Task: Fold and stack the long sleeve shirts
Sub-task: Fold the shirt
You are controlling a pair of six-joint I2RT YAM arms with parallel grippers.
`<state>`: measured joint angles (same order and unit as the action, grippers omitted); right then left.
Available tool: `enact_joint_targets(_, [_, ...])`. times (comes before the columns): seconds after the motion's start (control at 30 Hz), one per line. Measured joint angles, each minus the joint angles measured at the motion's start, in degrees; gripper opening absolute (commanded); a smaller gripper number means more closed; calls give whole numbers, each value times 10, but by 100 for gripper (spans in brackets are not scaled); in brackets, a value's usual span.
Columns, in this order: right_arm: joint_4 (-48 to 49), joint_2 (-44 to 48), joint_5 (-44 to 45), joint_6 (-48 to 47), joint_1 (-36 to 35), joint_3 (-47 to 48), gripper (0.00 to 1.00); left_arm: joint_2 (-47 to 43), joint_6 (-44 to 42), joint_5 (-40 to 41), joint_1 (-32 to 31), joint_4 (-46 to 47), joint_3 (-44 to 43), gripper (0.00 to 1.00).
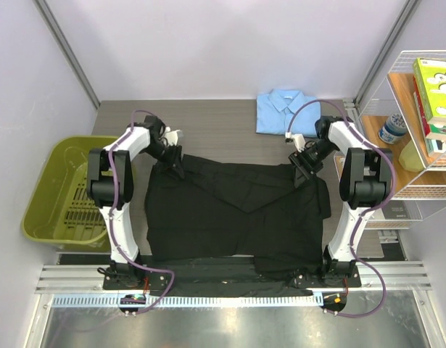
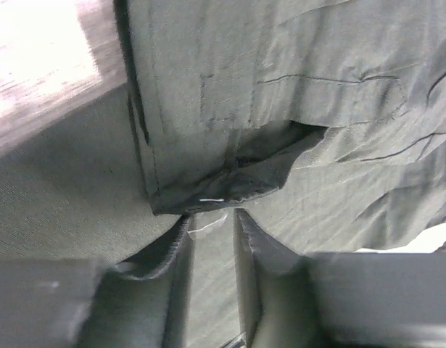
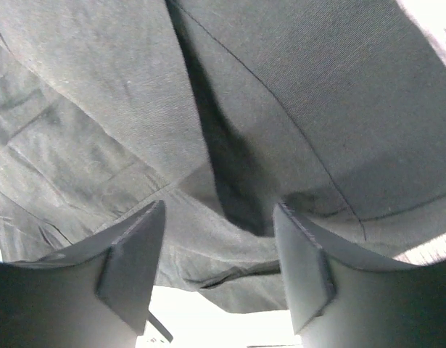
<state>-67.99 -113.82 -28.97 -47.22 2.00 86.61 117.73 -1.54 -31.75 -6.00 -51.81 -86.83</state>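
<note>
The left pincer (image 2: pixel 212 217) is down on the far left corner of the black shirt (image 1: pixel 237 210). Its fingers (image 2: pixel 250 250) stand close together with a narrow gap. Black cloth fills that gap, but I cannot tell whether it is pinched or only lies beneath. A stitched, folded edge of the shirt ends just ahead of the tips.

The right pincer (image 3: pixel 219 210) is over the far right corner with its jaws spread wide. Cloth lies below and beyond both tips, with a dark crease running between them.

From both pincers the black shirt spreads back toward the arm bases, flat on the table (image 1: pixel 208 127). The blue shirt (image 1: pixel 284 110) lies folded beyond the right pincer, near the black one but apart from it.

The bin (image 1: pixel 45 210) is well left of the left pincer. The boxes (image 1: pixel 434 87) are to the right of the right pincer, and their print is too small to read.
</note>
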Motion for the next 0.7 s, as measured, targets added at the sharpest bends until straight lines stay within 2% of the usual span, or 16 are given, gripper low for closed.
enact_joint_targets(0.1, [0,-10,2,-5,0,0,55,3,-6,-7,-1,-6,-13,9])
enact_joint_targets(0.13, [0,-12,2,-6,0,1,47,2,-9,-9,-1,-9,-16,1])
enact_joint_targets(0.27, [-1,-13,2,-14,0,2,34,-5,-22,-13,-3,-33,-15,0])
enact_joint_targets(0.3, [-2,-13,2,-17,0,2,34,-9,-23,-13,-3,-39,-14,6])
enact_joint_targets(0.33, [-3,-13,2,-20,0,2,34,-15,-25,-13,-3,-46,-12,29])
enact_joint_targets(0.43, [-11,-13,2,-25,0,4,35,-49,-34,-3,-4,-52,4,49])
enact_joint_targets(0.57, [-19,-13,2,-30,0,9,41,-110,-39,18,-4,-42,28,56])
enact_joint_targets(0.7, [-33,-13,-3,-32,0,24,47,-117,-65,25,-4,-24,26,58])
